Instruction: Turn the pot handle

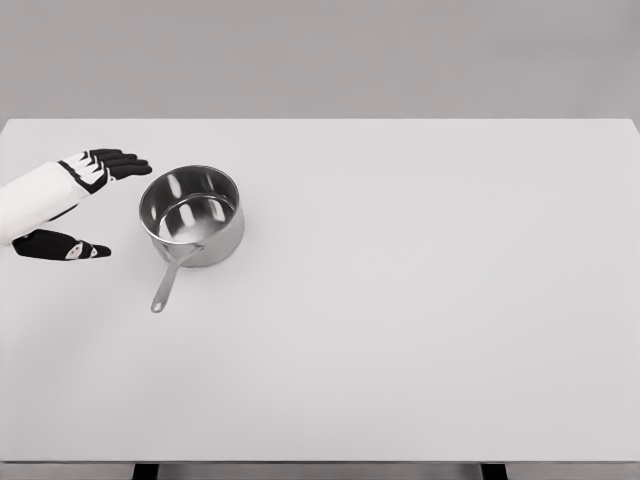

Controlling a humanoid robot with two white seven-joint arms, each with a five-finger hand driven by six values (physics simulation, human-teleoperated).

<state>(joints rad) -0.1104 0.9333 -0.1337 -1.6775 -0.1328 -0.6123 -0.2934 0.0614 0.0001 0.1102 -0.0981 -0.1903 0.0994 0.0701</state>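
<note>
head view is showing my left hand point(95, 200) coming in from the left edge, fingers spread and thumb apart, gripping nothing. it is hovering just beside the steel pot point(193, 216), which is sitting on the left part of the white surface point(420, 300), and i am seeing a small gap between my fingertips point(135, 165) and the rim. the pot handle point(170, 277) is pointing toward me, slightly leftward, untouched. i am judging the task as barely begun: the reach is nearly done, but contact and the whole turn are remaining. my right hand is not showing.
</note>
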